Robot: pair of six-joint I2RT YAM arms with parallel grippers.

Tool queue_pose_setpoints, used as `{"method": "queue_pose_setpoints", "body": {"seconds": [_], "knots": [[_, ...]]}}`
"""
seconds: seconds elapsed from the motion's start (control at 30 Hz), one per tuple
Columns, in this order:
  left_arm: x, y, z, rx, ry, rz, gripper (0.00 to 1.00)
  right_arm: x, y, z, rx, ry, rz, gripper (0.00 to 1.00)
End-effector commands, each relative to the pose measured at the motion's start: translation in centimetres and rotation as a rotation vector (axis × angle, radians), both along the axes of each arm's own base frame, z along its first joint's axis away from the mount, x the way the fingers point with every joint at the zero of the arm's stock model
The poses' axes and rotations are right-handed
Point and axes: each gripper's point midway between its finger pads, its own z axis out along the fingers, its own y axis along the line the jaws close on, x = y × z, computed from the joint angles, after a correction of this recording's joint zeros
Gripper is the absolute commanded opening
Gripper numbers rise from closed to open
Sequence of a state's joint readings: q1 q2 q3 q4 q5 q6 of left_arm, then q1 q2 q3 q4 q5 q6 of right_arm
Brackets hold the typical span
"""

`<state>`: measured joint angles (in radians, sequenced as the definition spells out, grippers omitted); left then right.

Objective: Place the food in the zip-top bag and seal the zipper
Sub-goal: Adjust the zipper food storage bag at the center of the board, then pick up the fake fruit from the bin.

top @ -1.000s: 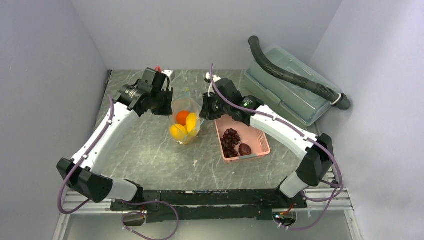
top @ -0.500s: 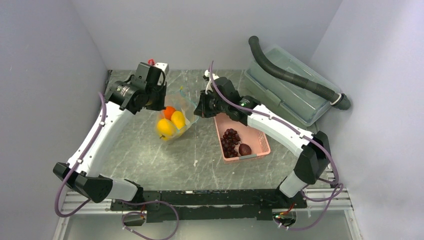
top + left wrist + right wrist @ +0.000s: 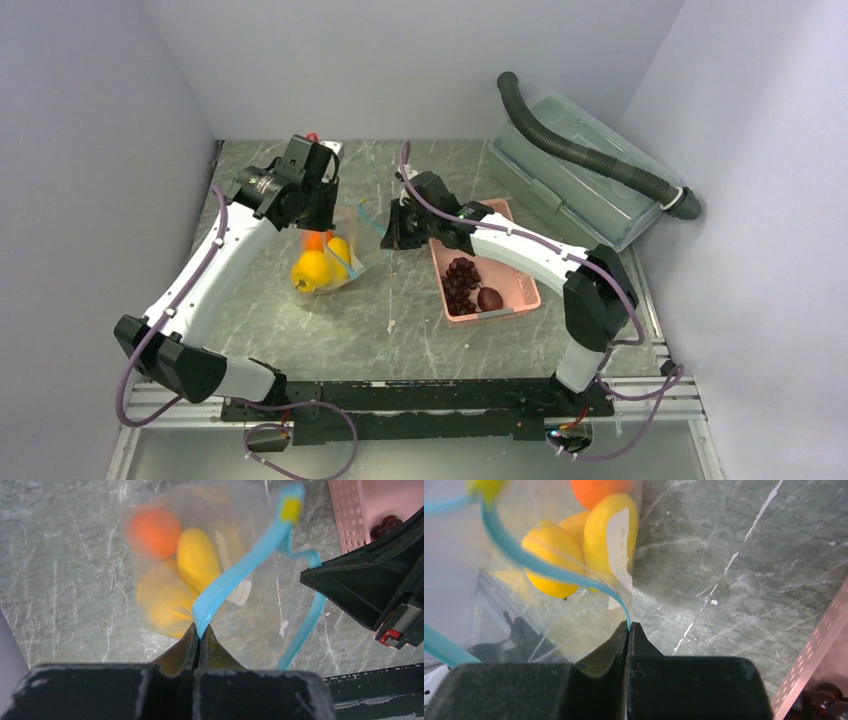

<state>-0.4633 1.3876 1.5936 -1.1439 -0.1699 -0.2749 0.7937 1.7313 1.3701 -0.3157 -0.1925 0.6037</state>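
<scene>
From above, shows the zip-top bag [image 3: 328, 265] strung between the two arms over the left half of the worktop [image 3: 300, 325], slumped toward the left. Puts the left pincer [image 3: 325, 213] at the bag's upper left edge and the right pincer [image 3: 383, 228] just to its right, with the blue-teal zipper [image 3: 368, 216] stretched between them. Makes out an orange [image 3: 315, 240] and yellow fruits [image 3: 311, 271] inside the clear plastic. Cannot tell whether the bag's bottom touches the worktop. Finds the pink basket [image 3: 508, 262] to the right, beside the right arm, with dark grapes [image 3: 461, 281] and a reddish-brown round fruit [image 3: 490, 298] in it. Places a clear lidded box [image 3: 580, 195] at the far right, a dark ribbed hose [image 3: 585, 152] lying across it.

From the left wrist, shows the left pincer's jaws pressed together on one strip of the zipper. Follows that strip up to a blurred yellowish slider tab [image 3: 290, 507], then a second strip looping back down toward the right arm — mouth not sealed.

From the right wrist, shows the right pincer pinched tight on the end of the other strip, the fruits behind the plastic up and to the left, and a white label [image 3: 621, 535] on the plastic in front of one yellow fruit.
</scene>
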Motion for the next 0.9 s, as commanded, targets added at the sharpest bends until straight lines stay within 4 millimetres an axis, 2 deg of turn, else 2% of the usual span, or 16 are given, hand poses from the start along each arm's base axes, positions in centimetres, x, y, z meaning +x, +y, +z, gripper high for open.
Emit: {"method": "queue_pose_setpoints", "body": {"seconds": [0.0, 0.17, 0.33, 0.53, 0.6, 0.73, 0.87], "knots": [[0.7, -1.4, -0.4, -0.059, -0.025, -0.040, 0.00, 0.3, 0.6, 1.3, 0.043, -0.042, 0.003, 0.03], [0.7, -1.7, -0.8, -0.071, -0.034, -0.055, 0.00, 0.2, 0.0, 1.9, 0.035, -0.060, -0.004, 0.13], [0.7, -1.5, -0.9, -0.066, -0.060, -0.067, 0.00, 0.0, -0.7, 3.7, 0.041, -0.095, -0.016, 0.24], [0.5, -1.3, -1.1, -0.063, -0.069, -0.072, 0.00, -0.7, -1.9, 6.0, 0.049, -0.141, -0.016, 0.43], [0.4, -1.3, -1.2, -0.064, -0.072, -0.073, 0.00, -1.0, -2.7, 6.6, 0.034, -0.160, -0.020, 0.50], [0.2, -1.2, -1.3, -0.068, -0.080, -0.075, 0.00, -1.3, -5.3, 7.6, -0.022, -0.212, -0.067, 0.56], [0.0, -1.2, -1.2, -0.074, -0.089, -0.081, 0.00, -1.6, -8.2, 7.4, -0.101, -0.248, -0.118, 0.63]]}}
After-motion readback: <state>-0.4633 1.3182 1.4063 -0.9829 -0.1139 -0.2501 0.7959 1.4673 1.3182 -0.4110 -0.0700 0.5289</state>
